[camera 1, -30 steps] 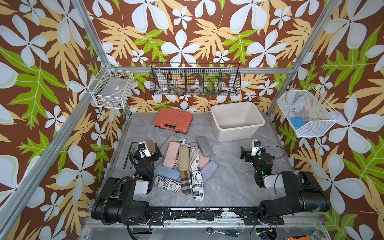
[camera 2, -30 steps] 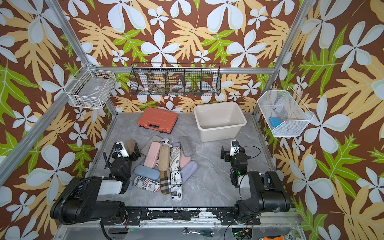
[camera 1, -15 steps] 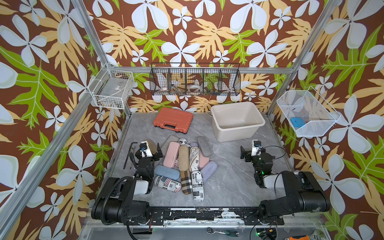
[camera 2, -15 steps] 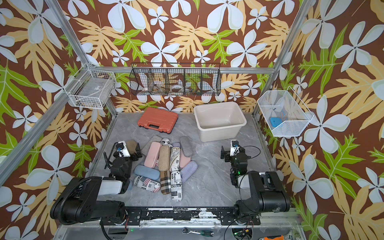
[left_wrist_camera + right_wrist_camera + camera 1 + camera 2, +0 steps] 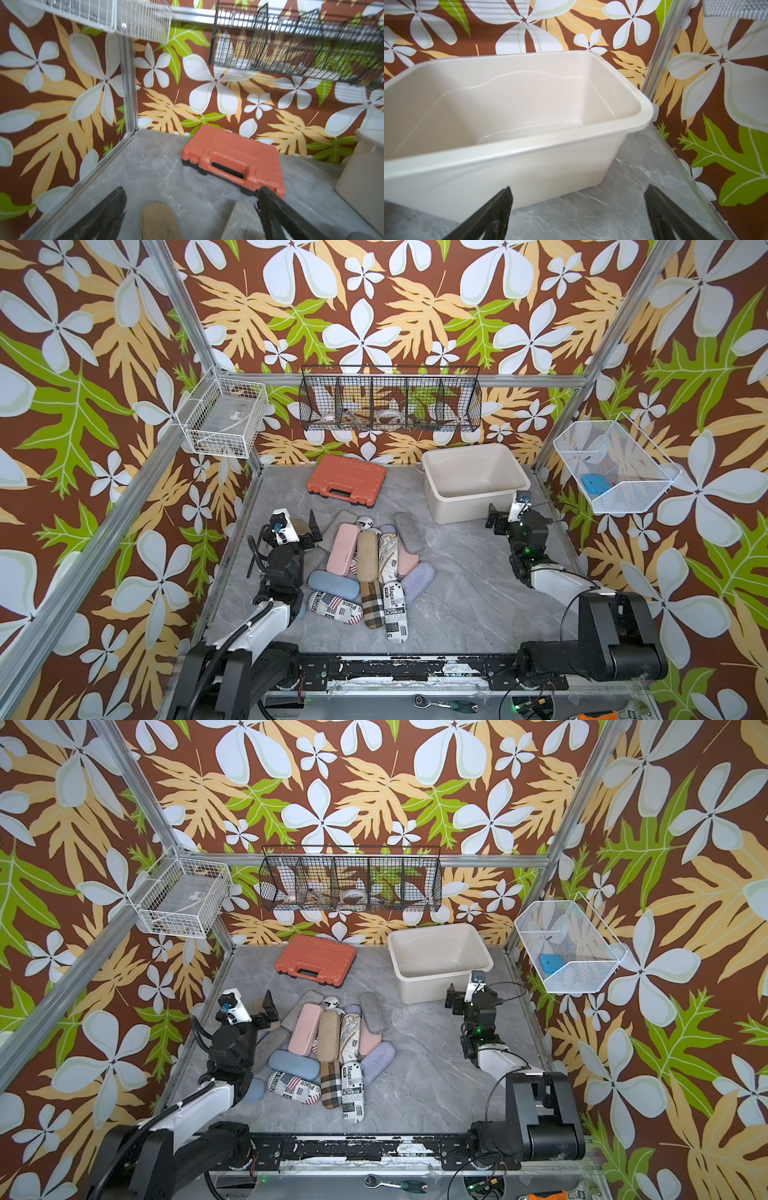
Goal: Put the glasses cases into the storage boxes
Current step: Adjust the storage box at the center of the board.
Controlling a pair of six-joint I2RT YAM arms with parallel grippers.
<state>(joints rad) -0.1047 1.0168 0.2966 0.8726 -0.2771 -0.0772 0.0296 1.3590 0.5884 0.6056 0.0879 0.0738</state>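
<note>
Left arm [image 5: 282, 568] has risen — jaws wide over tan case [image 5: 160, 220].

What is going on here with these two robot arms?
The two arms are to move the glasses cases into the storage box. The cases lie heaped on the table and the box is empty, so nothing is done yet. The left gripper is open at the heap's edge, a tan case well below its jaws, not gripped. The right gripper is open and empty, facing the box.
</note>
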